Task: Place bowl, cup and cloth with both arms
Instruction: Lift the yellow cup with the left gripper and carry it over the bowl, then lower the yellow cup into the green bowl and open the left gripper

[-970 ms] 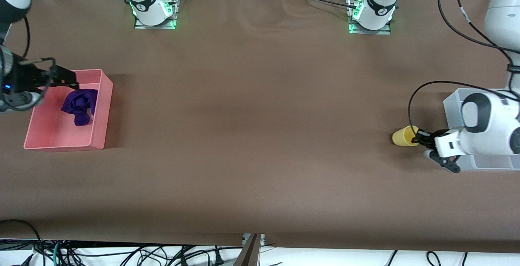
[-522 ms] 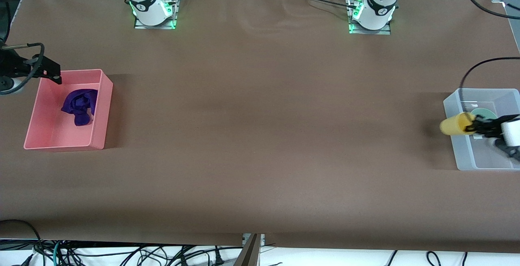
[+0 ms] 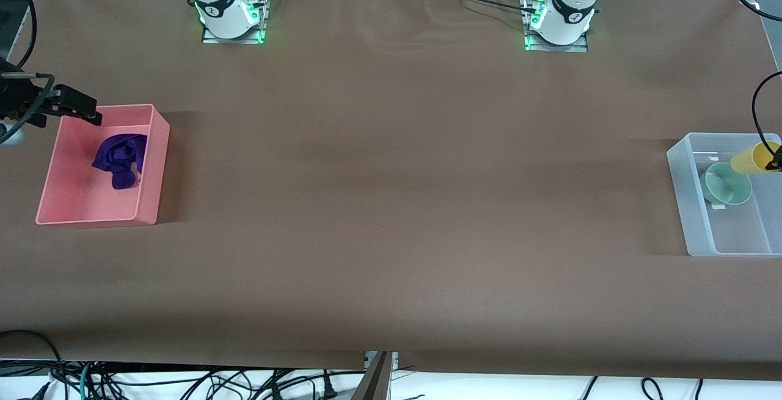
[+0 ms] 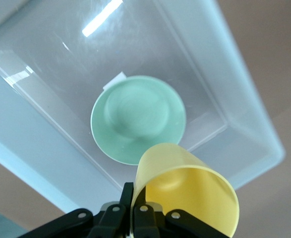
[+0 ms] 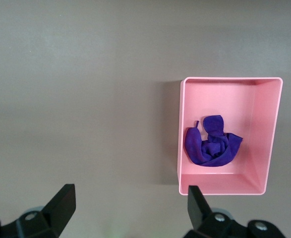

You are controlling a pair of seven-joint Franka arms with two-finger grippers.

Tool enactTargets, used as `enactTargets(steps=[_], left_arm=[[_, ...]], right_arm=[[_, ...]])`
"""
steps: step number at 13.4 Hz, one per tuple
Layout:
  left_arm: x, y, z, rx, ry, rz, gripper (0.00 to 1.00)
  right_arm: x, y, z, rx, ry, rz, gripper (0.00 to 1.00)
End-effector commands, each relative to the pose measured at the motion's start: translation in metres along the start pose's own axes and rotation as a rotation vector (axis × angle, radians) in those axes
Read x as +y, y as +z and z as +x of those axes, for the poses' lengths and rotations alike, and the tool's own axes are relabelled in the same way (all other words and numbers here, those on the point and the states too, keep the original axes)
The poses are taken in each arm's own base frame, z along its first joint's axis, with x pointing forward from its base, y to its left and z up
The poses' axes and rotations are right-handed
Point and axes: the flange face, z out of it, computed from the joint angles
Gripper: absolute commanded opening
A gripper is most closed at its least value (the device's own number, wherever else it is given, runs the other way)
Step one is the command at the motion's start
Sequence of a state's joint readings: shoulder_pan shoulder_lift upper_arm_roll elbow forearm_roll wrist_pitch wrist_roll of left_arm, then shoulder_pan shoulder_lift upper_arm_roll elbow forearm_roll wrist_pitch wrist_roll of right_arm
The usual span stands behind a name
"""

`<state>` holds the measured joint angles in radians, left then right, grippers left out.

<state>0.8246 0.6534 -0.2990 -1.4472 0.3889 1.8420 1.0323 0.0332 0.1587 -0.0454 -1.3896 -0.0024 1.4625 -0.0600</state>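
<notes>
At the left arm's end of the brown, matte surface (image 3: 391,204), a translucent, frosted plastic bin (image 3: 685,192) with rounded corners is seen, rectangular and shallow. Inside it a pale mint-green bowl (image 4: 138,118) is set, round and squat, smooth and glossy, with a white label just beside its rim on the bin floor. Over the bin, the left claw (image 4: 135,210) is held in the air, and the yellow cup (image 4: 187,193) is gripped by its rim between the black fingers, one inside the wall and one outside. The cup is tipped on its side above the bowl, its tapered plastic wall smooth and its open mouth turned toward the wrist camera. In the front view only the cup (image 3: 754,157) and a sliver of the claw are shown at the frame's edge, over the bin end nearest the robots' bases.

At the right arm's end, a pink plastic bin (image 3: 153,168) with straight walls is placed, and the deep purple cloth (image 3: 120,159) is bunched in soft wrinkled folds on its floor, near the wall facing the table's middle. The right claw (image 5: 128,208) is held in the air over the surface beside the pink bin, its two black fingers spread wide with nothing between them.
</notes>
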Motion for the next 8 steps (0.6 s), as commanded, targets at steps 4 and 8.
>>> enactTargets(steps=[4, 8], left_arm=[[0.003, 0.031, 0.001, 0.032, 0.036, 0.014, 0.48], [0.011, -0.019, 0.024, 0.073, 0.064, 0.077, 1.0]], right_arm=[[0.005, 0.002, -0.002, -0.014, -0.003, 0.003, 1.0], [0.004, 0.003, -0.002, -0.014, -0.004, 0.003, 1.0]])
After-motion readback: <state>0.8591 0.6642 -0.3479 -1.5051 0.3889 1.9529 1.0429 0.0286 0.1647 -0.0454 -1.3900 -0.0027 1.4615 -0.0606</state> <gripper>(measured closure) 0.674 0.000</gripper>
